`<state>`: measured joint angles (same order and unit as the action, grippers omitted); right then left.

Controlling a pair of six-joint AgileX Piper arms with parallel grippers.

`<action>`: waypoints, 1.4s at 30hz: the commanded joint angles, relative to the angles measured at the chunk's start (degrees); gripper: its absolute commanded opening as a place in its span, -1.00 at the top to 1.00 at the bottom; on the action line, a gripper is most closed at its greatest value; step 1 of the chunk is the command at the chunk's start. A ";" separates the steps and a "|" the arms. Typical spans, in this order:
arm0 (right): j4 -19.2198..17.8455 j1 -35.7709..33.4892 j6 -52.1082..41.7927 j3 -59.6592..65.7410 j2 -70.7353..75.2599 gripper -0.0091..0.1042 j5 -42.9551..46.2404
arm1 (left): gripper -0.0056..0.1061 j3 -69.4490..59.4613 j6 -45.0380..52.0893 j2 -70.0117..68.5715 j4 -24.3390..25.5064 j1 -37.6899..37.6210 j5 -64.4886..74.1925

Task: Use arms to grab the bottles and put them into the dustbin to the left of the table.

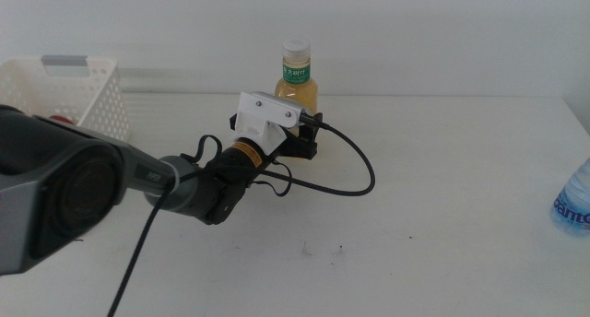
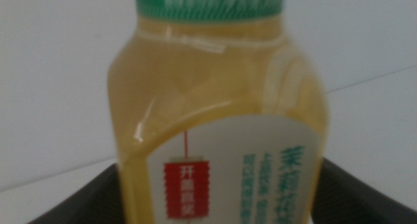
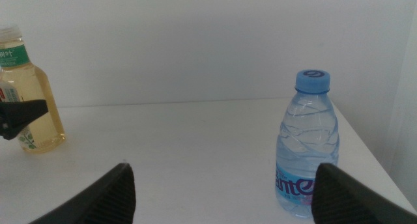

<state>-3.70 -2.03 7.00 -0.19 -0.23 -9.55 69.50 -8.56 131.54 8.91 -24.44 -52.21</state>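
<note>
Far side of worktop: a yellow-drink plastic bottle (image 1: 297,81) with white cap and green neck label stands upright on the plain white flat worktop (image 1: 442,225), near the back edge.
Left arm: reaches in from the left, a dark bulky body ending in a white housing with a yellow band; a black cable (image 1: 355,160) loops off it over the worktop.
Left end effector (image 1: 312,137): at the base of the yellow-drink bottle, its dark jaws spread to either side of the bottle's lower body (the wrist view shows the bottle filling the gap; whether the jaws touch it I cannot tell).
Yellow-drink bottle label: white with a red rectangle and green characters, seen close in the left wrist view.
Right end effector (image 3: 225,188): jaws wide apart, holding nothing, well above the worktop on the right side.
Water bottle: a clear blue-capped, blue-labelled plastic water bottle (image 3: 307,146) stands upright near the worktop's right edge, well apart from the yellow-drink bottle.
Dustbin: a white perforated rectangular plastic basket (image 1: 78,100) with a grey handle strip sits at the far left; something red shows at its lower edge, too hidden to identify.
</note>
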 commanded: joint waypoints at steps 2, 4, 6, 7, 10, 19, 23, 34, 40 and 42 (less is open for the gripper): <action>-0.40 0.13 -0.34 0.19 0.23 -0.70 0.49 | -0.78 3.34 -0.92 2.40 -1.03 -0.18 0.64; -0.40 0.13 -0.34 0.19 0.23 -0.70 0.49 | -0.78 4.79 -0.92 3.70 -2.25 -0.18 1.38; -0.40 0.13 -0.34 0.19 0.23 -0.70 0.49 | -0.78 6.17 -0.92 4.76 -2.39 -0.18 2.79; -0.40 0.13 -0.34 0.19 0.23 -0.70 0.49 | -0.78 6.58 -0.92 5.06 -2.39 -0.18 2.89; -0.40 0.13 -0.34 0.19 0.23 -0.70 0.49 | -0.74 6.78 -0.30 5.23 -2.98 -0.18 2.97; -0.40 0.13 -0.34 0.19 0.23 -0.70 0.49 | 0.94 -3.27 -1.95 -3.67 3.74 -0.07 4.46; -0.40 0.13 -0.34 0.19 0.23 -0.70 0.49 | 0.93 -14.12 -4.15 -18.97 3.08 -0.17 15.05; -0.40 0.13 -0.34 0.19 0.23 -0.70 0.49 | 0.93 -17.63 -22.54 -51.45 22.59 0.41 53.45; -0.40 0.13 -0.34 0.19 0.23 -0.70 0.49 | 0.93 -11.45 -17.03 -54.93 16.31 3.61 68.08; -0.40 0.13 -0.34 0.19 0.23 -0.70 0.49 | 0.93 -6.61 -3.97 -54.76 7.28 7.75 77.23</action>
<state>-3.70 -2.03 7.00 -0.19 -0.23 -9.55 58.77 -19.85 78.17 21.50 -19.14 21.35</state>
